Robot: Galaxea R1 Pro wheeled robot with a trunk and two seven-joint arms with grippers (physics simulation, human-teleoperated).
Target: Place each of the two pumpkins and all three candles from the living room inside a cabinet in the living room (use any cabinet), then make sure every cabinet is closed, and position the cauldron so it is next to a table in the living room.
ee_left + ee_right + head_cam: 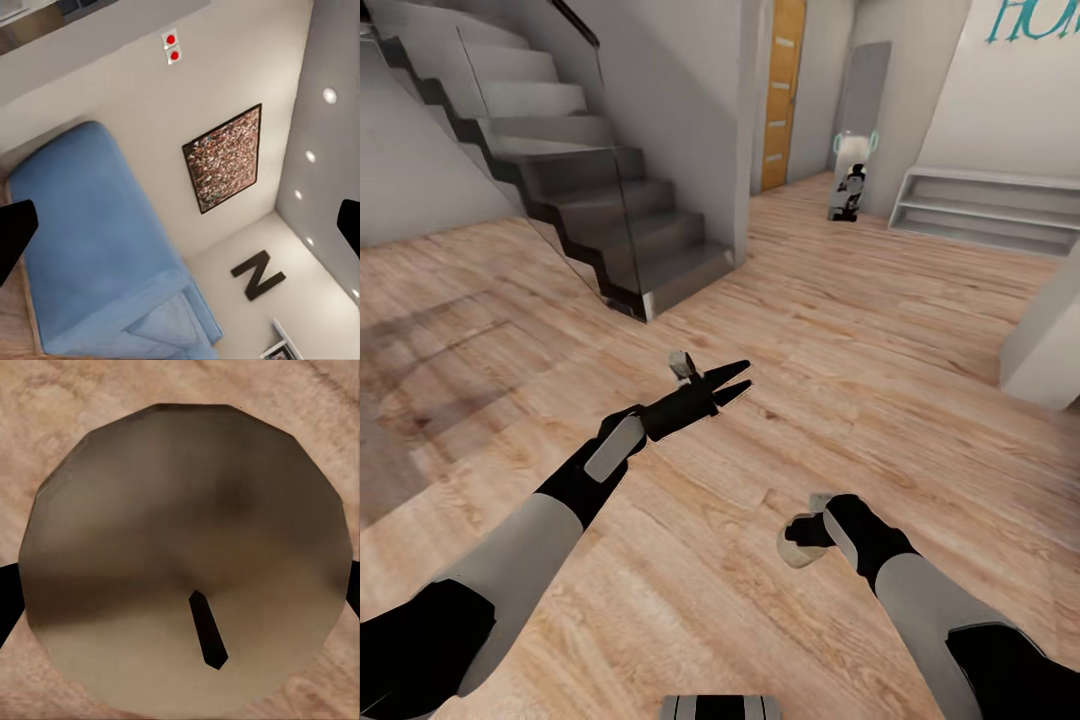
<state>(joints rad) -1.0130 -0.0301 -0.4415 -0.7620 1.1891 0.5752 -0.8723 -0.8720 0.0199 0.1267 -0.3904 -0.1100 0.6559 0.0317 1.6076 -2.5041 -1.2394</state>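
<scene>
Carrying one candle [798, 541] in our right gripper [805, 530], we keep its fingers squeezed on both sides so it cannot drop on the wood floor [880, 330]. Our left gripper [732, 383] reaches ahead, fingers apart, holding nothing.

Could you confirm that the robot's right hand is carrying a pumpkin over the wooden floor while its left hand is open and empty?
Not quite: the right hand holds a candle, not a pumpkin. The right wrist view shows its round grey-beige top with a small dark wick, fingers at either side. The rest stands: in the head view the left hand is open and empty above the wooden floor.
</scene>
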